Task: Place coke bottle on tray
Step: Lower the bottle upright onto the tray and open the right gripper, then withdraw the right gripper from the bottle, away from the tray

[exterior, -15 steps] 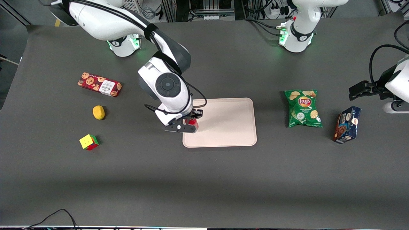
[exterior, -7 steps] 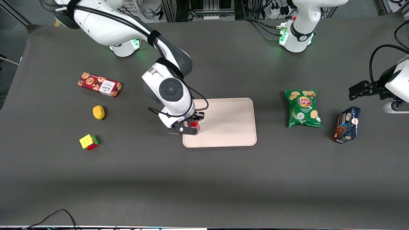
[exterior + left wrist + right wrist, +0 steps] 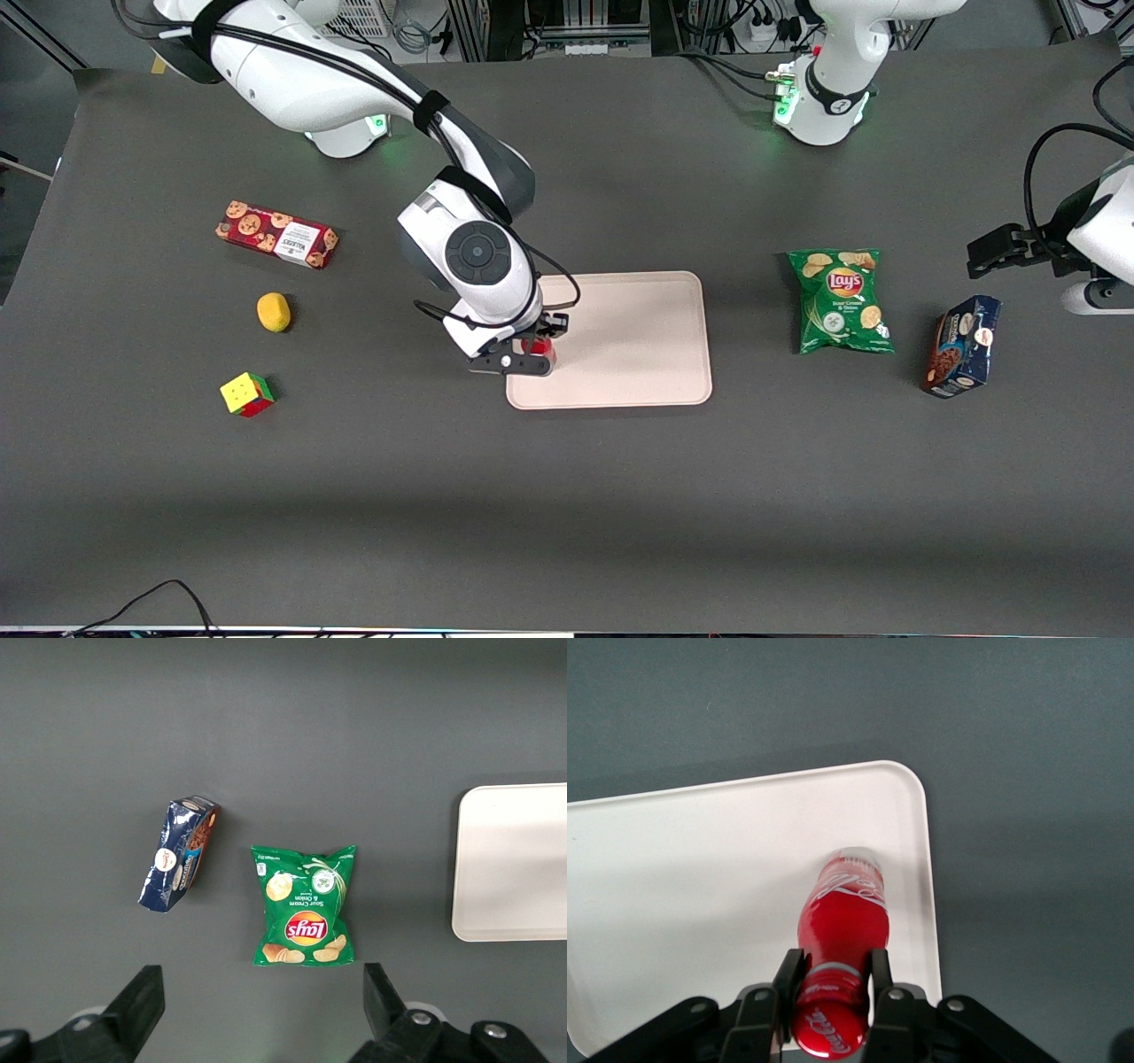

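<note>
The coke bottle (image 3: pixel 840 921), slim and red with a red cap and white lettering, hangs upright from my right gripper (image 3: pixel 831 976), whose fingers clamp its neck just under the cap. Its base is over the pale pinkish-beige tray (image 3: pixel 700 886), near one rounded corner; I cannot tell whether it touches the tray floor. In the front view the gripper (image 3: pixel 528 352) is over the tray's (image 3: pixel 638 346) edge toward the working arm's end, with a bit of the red bottle (image 3: pixel 542 349) showing between the fingers. The tray also shows in the left wrist view (image 3: pixel 518 864).
Toward the working arm's end lie a red cookie-printed box (image 3: pixel 276 234), a yellow lemon-like object (image 3: pixel 274 312) and a colour cube (image 3: pixel 246 394). Toward the parked arm's end lie a green Lay's chip bag (image 3: pixel 840 301) and a dark blue snack bag (image 3: pixel 964 346).
My right gripper with the bottle has come down a little, with hardly any sideways movement. Nothing else has moved.
</note>
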`<state>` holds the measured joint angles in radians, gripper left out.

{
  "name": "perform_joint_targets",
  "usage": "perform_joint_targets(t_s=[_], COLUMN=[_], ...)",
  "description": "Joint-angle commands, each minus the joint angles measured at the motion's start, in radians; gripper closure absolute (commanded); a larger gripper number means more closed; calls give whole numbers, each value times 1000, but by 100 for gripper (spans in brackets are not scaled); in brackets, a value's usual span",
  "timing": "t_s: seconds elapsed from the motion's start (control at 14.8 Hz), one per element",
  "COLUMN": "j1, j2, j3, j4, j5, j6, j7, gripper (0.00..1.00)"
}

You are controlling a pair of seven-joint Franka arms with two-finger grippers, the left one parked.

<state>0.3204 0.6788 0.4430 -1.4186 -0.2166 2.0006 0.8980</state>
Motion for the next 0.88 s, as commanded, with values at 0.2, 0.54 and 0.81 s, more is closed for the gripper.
perform_joint_targets(t_s=[0.2,0.54,0.81], j1=[-10,-87,-204], j2=[-10,-158,-347], j3=[8,11,-16], j4=[3,0,-92], j5=[-24,12,86], j6=[15,-57,-108], j7=[33,-5,-175], gripper=[0,0,0])
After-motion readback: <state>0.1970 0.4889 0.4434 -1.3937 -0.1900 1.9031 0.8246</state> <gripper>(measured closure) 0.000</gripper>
